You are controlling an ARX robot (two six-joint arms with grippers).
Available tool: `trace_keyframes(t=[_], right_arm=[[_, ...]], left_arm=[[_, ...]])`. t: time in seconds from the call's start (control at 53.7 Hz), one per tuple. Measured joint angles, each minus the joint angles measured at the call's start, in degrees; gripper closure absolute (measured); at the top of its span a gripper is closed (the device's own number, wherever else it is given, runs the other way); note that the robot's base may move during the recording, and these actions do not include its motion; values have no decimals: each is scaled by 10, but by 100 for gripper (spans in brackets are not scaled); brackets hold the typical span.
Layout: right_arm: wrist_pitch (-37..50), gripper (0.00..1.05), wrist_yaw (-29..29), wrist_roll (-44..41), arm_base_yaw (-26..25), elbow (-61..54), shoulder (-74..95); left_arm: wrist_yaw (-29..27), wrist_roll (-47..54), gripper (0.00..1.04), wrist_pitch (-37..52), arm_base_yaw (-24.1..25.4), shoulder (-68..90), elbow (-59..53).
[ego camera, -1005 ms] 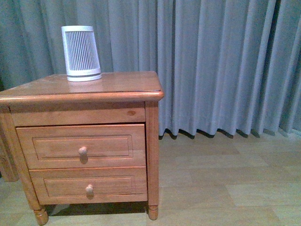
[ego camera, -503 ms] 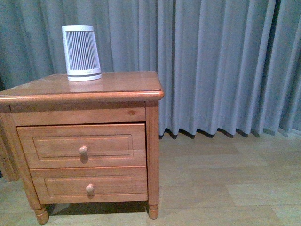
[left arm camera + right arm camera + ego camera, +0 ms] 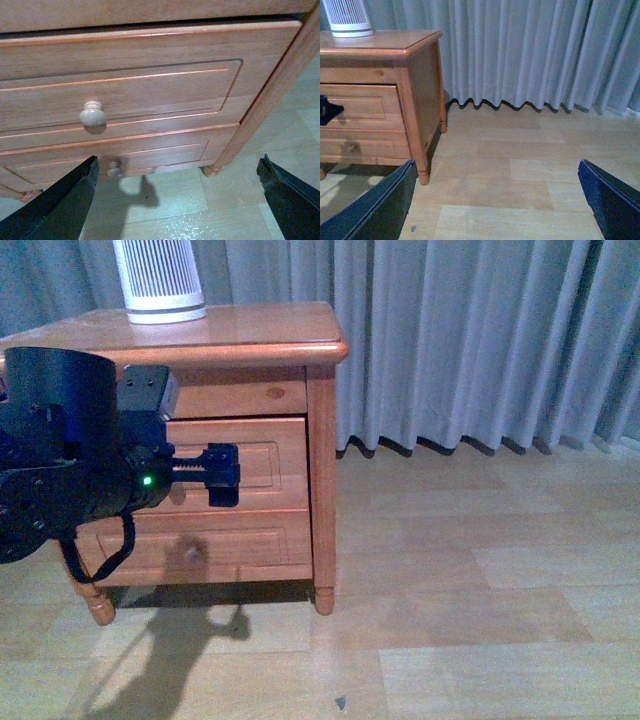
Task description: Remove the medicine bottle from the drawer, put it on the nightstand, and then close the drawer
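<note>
Left gripper (image 3: 224,475) hiding part of drawer (image 3: 150,85) front | white cylinder (image 3: 158,285) being cropped above | shorter drawer (image 3: 150,150) making two, knobs (image 3: 92,113) two | right gripper (image 3: 497,165) and left both gaping, holding nothing

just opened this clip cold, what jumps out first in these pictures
A bulky black robot arm fills the left of the front view, its left tool open and pointed at the taller reddish-brown wooden drawer. That drawer belongs to a reddish-brown wooden nightstand with a white ribbed cylinder standing on top, before grey pleated curtains.
</note>
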State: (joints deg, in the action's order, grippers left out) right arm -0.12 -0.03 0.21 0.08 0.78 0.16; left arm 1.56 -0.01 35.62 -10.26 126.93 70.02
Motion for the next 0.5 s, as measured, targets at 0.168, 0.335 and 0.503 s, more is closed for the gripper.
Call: trace_keyframes(t=[0.168, 0.335, 0.503], right_arm=[[0, 7, 0, 0, 0, 0, 0], [0, 7, 0, 0, 0, 0, 0], [0, 7, 0, 0, 0, 0, 0]], left_arm=[[-8, -5, 7, -24, 5, 76, 103], [-14, -13, 7, -36, 19, 126, 173], [-17, -13, 7, -40, 36, 159, 207]])
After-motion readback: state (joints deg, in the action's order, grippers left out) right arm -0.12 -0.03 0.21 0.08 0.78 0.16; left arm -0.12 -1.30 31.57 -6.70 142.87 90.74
